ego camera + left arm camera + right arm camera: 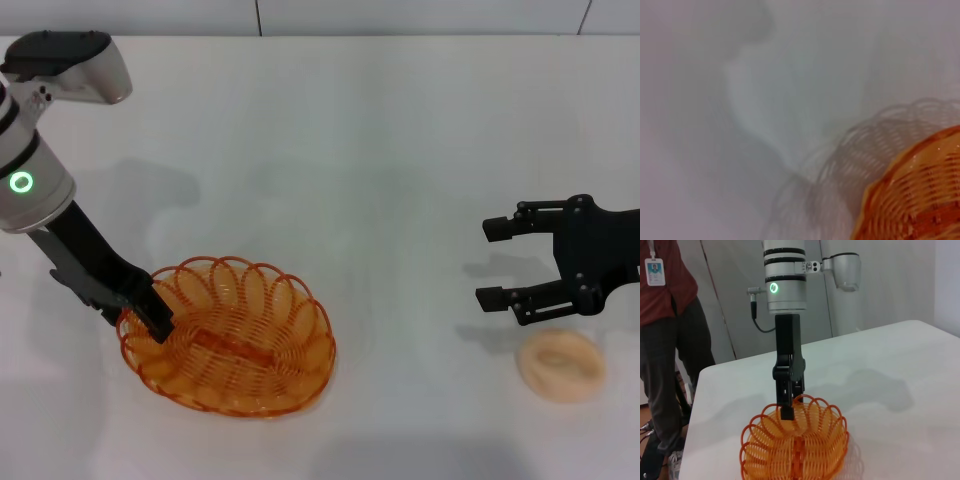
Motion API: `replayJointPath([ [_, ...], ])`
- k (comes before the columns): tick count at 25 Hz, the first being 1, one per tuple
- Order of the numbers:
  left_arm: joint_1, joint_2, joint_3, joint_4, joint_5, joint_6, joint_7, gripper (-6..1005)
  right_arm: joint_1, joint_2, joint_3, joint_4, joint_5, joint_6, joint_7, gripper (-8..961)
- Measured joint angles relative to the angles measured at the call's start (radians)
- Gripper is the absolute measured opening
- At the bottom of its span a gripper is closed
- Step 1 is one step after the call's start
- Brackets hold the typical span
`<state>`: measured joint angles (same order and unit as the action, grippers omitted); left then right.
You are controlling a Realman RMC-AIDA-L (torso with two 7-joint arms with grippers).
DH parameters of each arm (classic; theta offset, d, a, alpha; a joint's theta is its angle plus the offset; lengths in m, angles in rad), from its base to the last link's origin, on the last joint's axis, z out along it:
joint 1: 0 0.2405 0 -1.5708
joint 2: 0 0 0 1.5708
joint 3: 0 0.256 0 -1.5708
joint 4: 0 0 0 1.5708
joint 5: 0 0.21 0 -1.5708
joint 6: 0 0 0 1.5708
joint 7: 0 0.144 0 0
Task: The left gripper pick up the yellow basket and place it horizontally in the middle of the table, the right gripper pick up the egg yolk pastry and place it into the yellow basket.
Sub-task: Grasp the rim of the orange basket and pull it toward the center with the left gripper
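The yellow basket (228, 348) is at the front left of the white table (380, 150). My left gripper (150, 316) is starting to close on the basket's left rim, one finger inside and one outside. In the right wrist view the left gripper (787, 407) comes down onto the basket (796, 446) at its far rim. The left wrist view shows part of the basket (920, 195) with its shadow set apart from it on the table. The egg yolk pastry (560, 366) lies at the front right. My right gripper (491, 263) is open and empty, just behind and left of the pastry.
A person in a red shirt (667, 330) stands beyond the table's far left edge in the right wrist view. A wall runs along the table's back edge (320, 36).
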<state>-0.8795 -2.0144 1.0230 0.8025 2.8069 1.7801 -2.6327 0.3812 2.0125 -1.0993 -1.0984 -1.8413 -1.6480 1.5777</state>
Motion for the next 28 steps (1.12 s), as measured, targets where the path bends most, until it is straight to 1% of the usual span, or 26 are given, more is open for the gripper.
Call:
replayJointPath([
  [10,-0.001,-0.007,0.01,-0.003,0.0,-0.025,-0.003,660,-0.001,0.0,0.001,0.001,0.001,-0.003,-0.001,828],
  [18,-0.001,-0.005,0.011,-0.003,0.006,-0.044,-0.018,601,0.0,0.0,0.003,0.0,0.001,-0.006,-0.001,828],
  [24,-0.002,-0.006,0.011,-0.003,0.024,-0.05,-0.018,408,0.001,0.0,0.0,0.0,0.001,-0.007,-0.001,827],
  [28,-0.001,-0.009,0.015,-0.003,0.026,-0.05,-0.018,397,0.001,0.0,0.0,0.0,0.001,-0.007,-0.001,827],
])
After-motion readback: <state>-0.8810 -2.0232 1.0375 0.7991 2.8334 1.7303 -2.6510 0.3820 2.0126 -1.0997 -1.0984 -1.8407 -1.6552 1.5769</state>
